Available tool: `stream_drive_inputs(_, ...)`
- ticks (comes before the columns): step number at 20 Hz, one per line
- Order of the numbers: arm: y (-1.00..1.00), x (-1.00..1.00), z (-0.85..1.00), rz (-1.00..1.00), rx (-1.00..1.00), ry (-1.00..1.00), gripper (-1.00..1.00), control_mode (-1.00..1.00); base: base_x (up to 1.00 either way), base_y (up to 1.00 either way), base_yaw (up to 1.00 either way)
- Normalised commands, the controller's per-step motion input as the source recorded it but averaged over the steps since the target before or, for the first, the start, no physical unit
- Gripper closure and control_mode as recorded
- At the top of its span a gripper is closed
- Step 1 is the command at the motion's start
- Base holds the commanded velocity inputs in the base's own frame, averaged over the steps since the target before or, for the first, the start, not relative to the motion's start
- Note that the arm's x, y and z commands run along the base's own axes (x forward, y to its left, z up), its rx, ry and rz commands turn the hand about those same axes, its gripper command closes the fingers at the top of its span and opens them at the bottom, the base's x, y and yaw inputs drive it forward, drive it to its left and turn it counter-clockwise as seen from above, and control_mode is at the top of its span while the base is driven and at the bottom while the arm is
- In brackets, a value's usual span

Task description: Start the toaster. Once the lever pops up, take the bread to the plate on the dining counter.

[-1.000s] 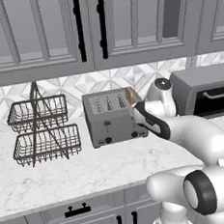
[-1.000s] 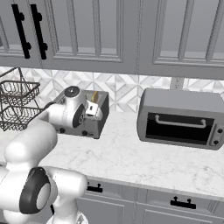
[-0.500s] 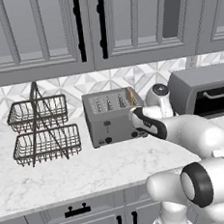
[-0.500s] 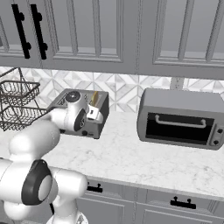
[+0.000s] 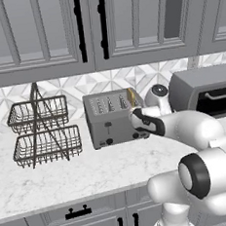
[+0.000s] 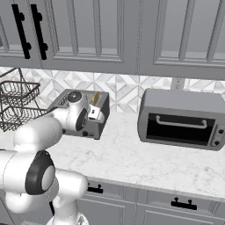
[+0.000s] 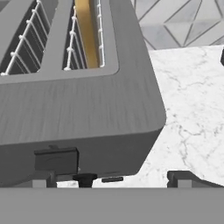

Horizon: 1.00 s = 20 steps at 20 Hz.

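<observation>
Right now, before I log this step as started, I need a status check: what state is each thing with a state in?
toaster: upright on the kitchen counter, right lever not visibly pressed.
bread: standing in the rightmost slot, top edge poking out.
pincer: open, at the toaster's front right corner, holding nothing.
toaster oven: door shut.
wire basket rack: upright.
upper cabinets: doors shut.

One toaster [image 5: 111,118], one bread [image 5: 131,97], one basket rack [image 5: 42,132], one oven [image 6: 182,119].

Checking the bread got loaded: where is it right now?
The bread stands in the toaster's rightmost slot in the left base view, nearest the toaster oven.
</observation>
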Motion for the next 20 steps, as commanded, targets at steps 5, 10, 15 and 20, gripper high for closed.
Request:
stream_drive_inputs(5,0.01,0.19,-0.05,-0.01,0.00,0.00,-1.00,-1.00,0.00,0.00,0.00)
stream_drive_inputs(10,0.00,0.02,-0.26,0.00,0.00,0.00,-1.00,-1.00,0.00,0.00,0.00)
stream_drive_inputs(15,0.00,0.00,-0.25,0.00,0.00,0.00,-1.00,-1.00,0.00,0.00,0.00)
stream_drive_inputs(20,0.00,0.00,-0.22,0.00,0.00,0.00,-1.00,-1.00,0.00,0.00,0.00)
